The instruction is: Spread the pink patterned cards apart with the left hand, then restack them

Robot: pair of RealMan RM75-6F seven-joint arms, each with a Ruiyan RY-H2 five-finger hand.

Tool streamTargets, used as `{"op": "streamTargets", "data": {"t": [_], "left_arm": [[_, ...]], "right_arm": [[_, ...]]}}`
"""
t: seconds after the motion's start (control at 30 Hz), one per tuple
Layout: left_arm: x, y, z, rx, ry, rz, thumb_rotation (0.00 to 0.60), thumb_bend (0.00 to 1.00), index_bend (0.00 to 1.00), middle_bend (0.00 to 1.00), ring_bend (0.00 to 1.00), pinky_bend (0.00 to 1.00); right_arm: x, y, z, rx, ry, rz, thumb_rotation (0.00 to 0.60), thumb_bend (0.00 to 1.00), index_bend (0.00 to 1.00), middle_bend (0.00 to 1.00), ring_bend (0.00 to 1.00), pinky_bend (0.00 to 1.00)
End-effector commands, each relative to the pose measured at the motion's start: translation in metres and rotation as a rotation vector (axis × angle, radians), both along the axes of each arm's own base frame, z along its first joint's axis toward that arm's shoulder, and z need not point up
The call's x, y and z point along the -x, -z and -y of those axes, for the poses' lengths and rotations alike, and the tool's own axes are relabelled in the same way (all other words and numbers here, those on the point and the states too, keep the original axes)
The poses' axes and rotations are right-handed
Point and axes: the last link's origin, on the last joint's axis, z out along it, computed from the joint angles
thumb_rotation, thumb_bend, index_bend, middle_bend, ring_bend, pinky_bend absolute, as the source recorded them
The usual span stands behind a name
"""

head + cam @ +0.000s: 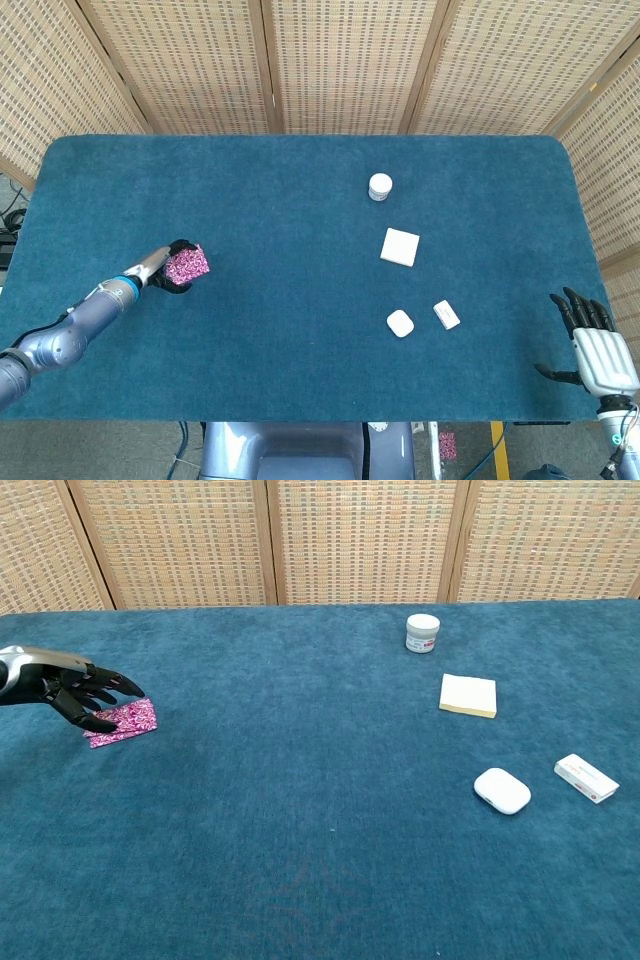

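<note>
The pink patterned cards (189, 263) (129, 721) lie flat on the blue table cloth (300, 300) at the left, in a small stack with the edges slightly offset. My left hand (168, 271) (84, 692) is low over their left side. Its dark fingers are spread, with the fingertips (128, 692) over the stack's left part, and I cannot tell if they touch it. It holds nothing. In the head view my right hand (593, 347) hangs over the table's front right corner, fingers apart and empty. The chest view does not show it.
A white jar (380, 187) (422, 633), a pale square pad (400, 247) (469, 695), a white earbud case (400, 323) (502, 790) and a small white box (446, 315) (587, 778) sit on the right half. Wicker screens stand behind the table.
</note>
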Motion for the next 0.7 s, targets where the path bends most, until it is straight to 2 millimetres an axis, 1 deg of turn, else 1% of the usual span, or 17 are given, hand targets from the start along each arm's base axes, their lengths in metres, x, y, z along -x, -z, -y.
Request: {"op": "streamTargets", "data": {"t": [0.03, 0.3, 0.5, 0.7], "left_arm": [[0.001, -0.001, 0.002, 0.013, -0.007, 0.004, 0.6, 0.37, 0.13, 0.0, 0.0, 0.0], [-0.003, 0.0, 0.008, 0.056, -0.038, 0.046, 0.6, 0.37, 0.13, 0.0, 0.0, 0.0], [-0.005, -0.006, 0.007, 0.036, -0.037, 0.061, 0.6, 0.37, 0.13, 0.0, 0.0, 0.0], [-0.006, -0.016, 0.003, -0.001, -0.042, 0.081, 0.6, 0.37, 0.13, 0.0, 0.0, 0.0]], "right_arm": [[0.0, 0.0, 0.0, -0.001, -0.002, 0.0, 0.6, 0.0, 0.0, 0.0, 0.0, 0.0], [-0.001, 0.0, -0.001, 0.0, -0.004, 0.002, 0.6, 0.0, 0.0, 0.0, 0.0, 0.0], [-0.001, 0.0, -0.001, -0.003, -0.004, -0.001, 0.6, 0.0, 0.0, 0.0, 0.0, 0.0], [-0.001, 0.0, -0.001, -0.002, -0.003, 0.0, 0.6, 0.0, 0.0, 0.0, 0.0, 0.0]]}}
